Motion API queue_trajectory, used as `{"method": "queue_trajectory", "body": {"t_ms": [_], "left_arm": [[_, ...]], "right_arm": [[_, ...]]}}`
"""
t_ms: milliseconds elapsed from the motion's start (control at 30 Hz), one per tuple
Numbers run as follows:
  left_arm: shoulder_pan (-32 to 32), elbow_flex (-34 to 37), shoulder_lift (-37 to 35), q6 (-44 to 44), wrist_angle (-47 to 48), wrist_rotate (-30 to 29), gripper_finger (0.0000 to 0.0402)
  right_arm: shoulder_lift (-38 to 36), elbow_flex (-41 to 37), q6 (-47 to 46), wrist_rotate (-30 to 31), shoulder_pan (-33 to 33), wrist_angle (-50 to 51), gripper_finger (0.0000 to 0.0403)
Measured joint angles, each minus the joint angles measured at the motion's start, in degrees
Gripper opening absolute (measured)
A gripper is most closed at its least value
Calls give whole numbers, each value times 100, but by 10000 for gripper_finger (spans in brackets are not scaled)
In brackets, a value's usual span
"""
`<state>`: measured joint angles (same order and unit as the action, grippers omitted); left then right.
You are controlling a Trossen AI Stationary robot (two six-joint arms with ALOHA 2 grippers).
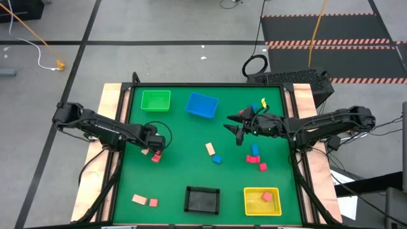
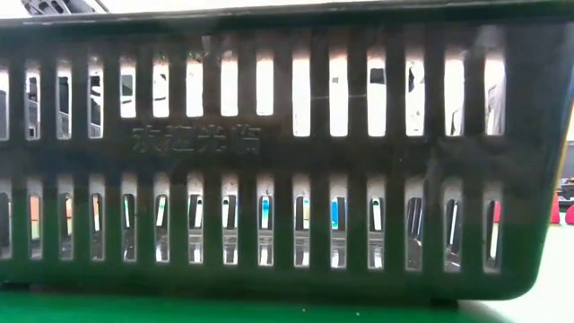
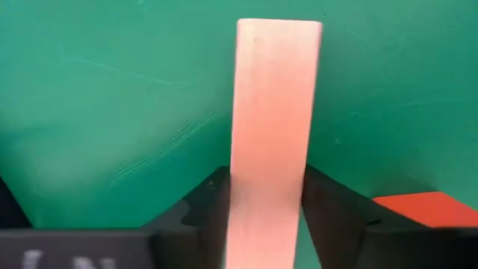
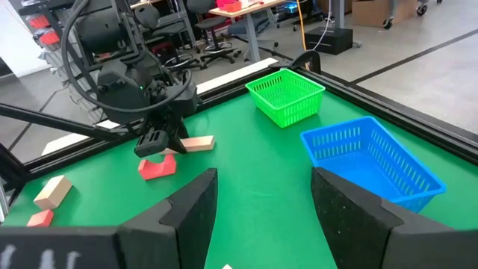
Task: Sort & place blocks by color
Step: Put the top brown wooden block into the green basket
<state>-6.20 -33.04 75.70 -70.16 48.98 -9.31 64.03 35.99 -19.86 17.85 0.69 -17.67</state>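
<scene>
A tan wooden block (image 3: 272, 112), a short bar, lies on the green mat near the table's left side, with my left gripper (image 1: 152, 150) shut on it. It also shows as the tan bar (image 4: 196, 143) in the right wrist view. A red block (image 1: 156, 157) lies right beside it. More blocks lie mid-table: tan (image 1: 210, 149), blue (image 1: 217, 159), blue (image 1: 255, 150) and red (image 1: 262, 166). My right gripper (image 1: 235, 128) hangs open above the mat, right of centre, with nothing between its fingers. My left gripper pinches the tan bar's two long sides (image 3: 239, 198) between its two fingers, near one end. The fingers come from above, pointing down, and lie across the bar. The bar lies flat, its free end (image 4: 208, 140) sticking out over the mat.
At the far edge stand a green basket (image 1: 156, 100) and a blue basket (image 1: 202, 105). At the near edge stand a black basket (image 1: 202, 199) and a yellow basket (image 1: 262, 202) holding a red block (image 1: 266, 197). A tan block (image 1: 138, 199) and a red block (image 1: 153, 202) lie near left.
</scene>
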Motion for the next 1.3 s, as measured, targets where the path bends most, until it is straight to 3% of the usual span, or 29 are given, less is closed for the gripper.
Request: {"method": "queue_trajectory", "body": {"t_ms": [333, 467, 667, 933, 1167, 1300], "left_arm": [[86, -253, -44, 232, 34, -443, 128], [223, -741, -46, 956, 39, -783, 128], [559, -1685, -50, 2547, 31, -1884, 128], [1558, -2385, -55, 4385, -30, -2695, 128], [2780, -2137, -52, 5784, -1147, -2725, 128], [3343, -1924, -52, 5981, -1441, -2679, 128]], "right_arm": [[0, 0, 0, 0, 1, 0, 206], [0, 0, -28, 0, 2, 0, 206], [0, 0, -41, 2, 1, -1, 206], [0, 0, -44, 2, 0, 2, 206], [2, 0, -46, 2, 4, 142, 206], [46, -18, -47, 3, 4, 196, 206]]}}
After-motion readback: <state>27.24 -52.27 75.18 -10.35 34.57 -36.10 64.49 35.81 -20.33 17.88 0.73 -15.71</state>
